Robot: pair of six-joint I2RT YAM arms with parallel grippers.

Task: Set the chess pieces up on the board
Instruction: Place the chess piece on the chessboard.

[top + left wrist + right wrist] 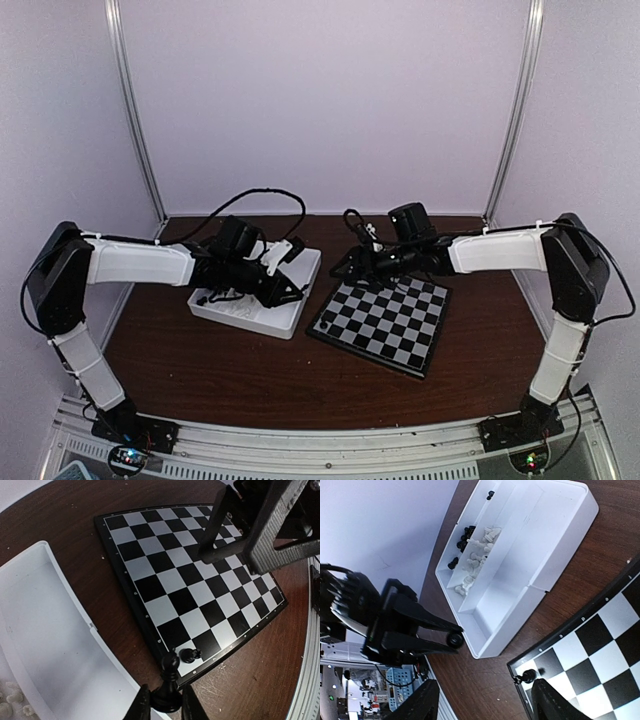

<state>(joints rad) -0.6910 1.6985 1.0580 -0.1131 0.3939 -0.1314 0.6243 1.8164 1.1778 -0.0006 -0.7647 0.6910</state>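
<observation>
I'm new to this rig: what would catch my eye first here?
The left end effector pinches an upright black chess piece beside a corner of the chessboard. A lone black piece sits on that corner square, while black and white pieces lie in the white tray.

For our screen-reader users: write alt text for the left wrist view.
The left gripper pinches an upright black chess piece beside a corner of the board, where another black piece sits on the corner square. A white tray lies to the left, and the right gripper hangs over the board at upper right.
</observation>
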